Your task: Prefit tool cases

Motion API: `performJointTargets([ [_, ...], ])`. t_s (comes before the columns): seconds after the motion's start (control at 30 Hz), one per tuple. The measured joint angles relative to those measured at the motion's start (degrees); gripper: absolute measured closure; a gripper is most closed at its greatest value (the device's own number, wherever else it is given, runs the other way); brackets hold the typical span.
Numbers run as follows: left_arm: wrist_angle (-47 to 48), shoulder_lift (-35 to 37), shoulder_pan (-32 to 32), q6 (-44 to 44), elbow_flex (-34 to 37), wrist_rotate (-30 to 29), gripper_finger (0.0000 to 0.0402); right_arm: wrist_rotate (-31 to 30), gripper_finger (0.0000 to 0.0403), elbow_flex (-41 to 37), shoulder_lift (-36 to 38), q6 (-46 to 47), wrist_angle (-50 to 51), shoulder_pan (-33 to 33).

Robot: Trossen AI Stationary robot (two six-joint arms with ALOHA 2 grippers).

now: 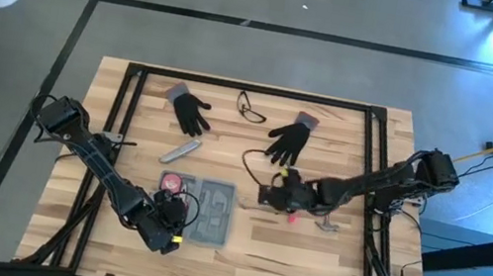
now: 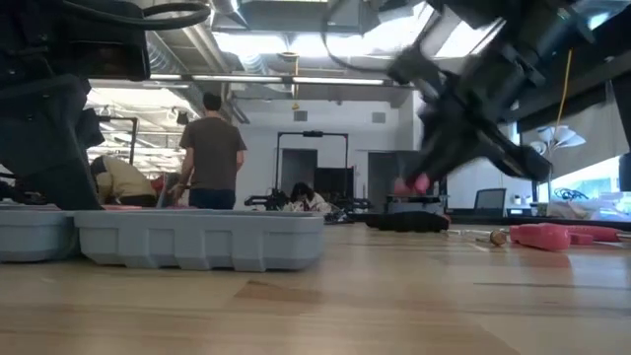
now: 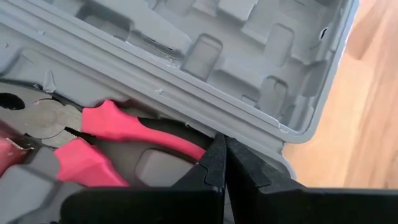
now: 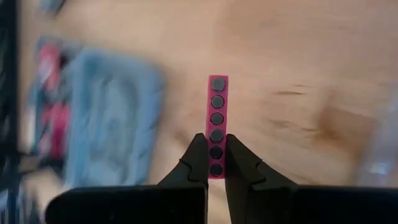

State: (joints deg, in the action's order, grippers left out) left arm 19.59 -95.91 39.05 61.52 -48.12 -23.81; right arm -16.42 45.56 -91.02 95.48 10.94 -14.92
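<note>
Case [image 1: 212,214] lies open on counter [image 1: 307,258] near front edge, pliers [image 3: 118,134] seated in one half. Left gripper [image 3: 222,163] over the case, fingers clenched, empty. Right gripper [image 4: 216,163] beside the case, above the counter, fingers grasping a pink bit strip [image 4: 217,121].

gloves: I see two black gloves [image 1: 193,112] [image 1: 289,139] lying flat on the far half of the table [image 1: 307,258]
glasses: black-framed pair [image 1: 251,109] between the gloves, nearer the far edge
grey bar: slim grey bar [image 1: 180,153] just near-side of the left glove
red disc: small round red item [image 1: 172,184] near the grey bar
room: I see a person standing [image 2: 211,150] with back turned, others bent low nearby
</note>
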Motion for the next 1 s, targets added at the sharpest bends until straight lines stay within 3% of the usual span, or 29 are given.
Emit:
performJointTargets([
  [0.07, 0.28, 0.3, -0.07, 0.09, 0.0, 0.11, 0.0402, -4.12, 0.0388, -1.21, 0.0, 6.82, -0.16, -0.23],
  [0.17, 0.18, 0.3, -0.15, 0.3, 0.0, 0.26, 0.0402, -3.29, 0.0388, -1.78, 0.02, 10.61, 3.52, -0.19],
  [0.33, 0.16, 0.32, -0.05, 2.54, 0.0, 0.76, 0.0402, -0.29, 0.0388, -1.84, 0.0, 10.8, 5.62, -1.03],
  [0.5, 0.03, 0.32, -0.48, 3.13, 0.0, 0.78, 0.0402, -1.43, 0.0387, -1.84, 0.0, 11.95, 4.68, -1.15],
  [0.73, -0.92, 0.3, -1.64, 1.31, 0.0, 1.05, 0.0401, 0.88, 0.0343, -1.84, -0.55, 14.02, 3.72, -0.81],
  [1.0, -0.96, 0.3, -1.66, 1.31, 0.0, 0.96, 0.0402, 0.57, 0.0334, -1.81, -0.87, 15.82, 3.49, -0.81],
])
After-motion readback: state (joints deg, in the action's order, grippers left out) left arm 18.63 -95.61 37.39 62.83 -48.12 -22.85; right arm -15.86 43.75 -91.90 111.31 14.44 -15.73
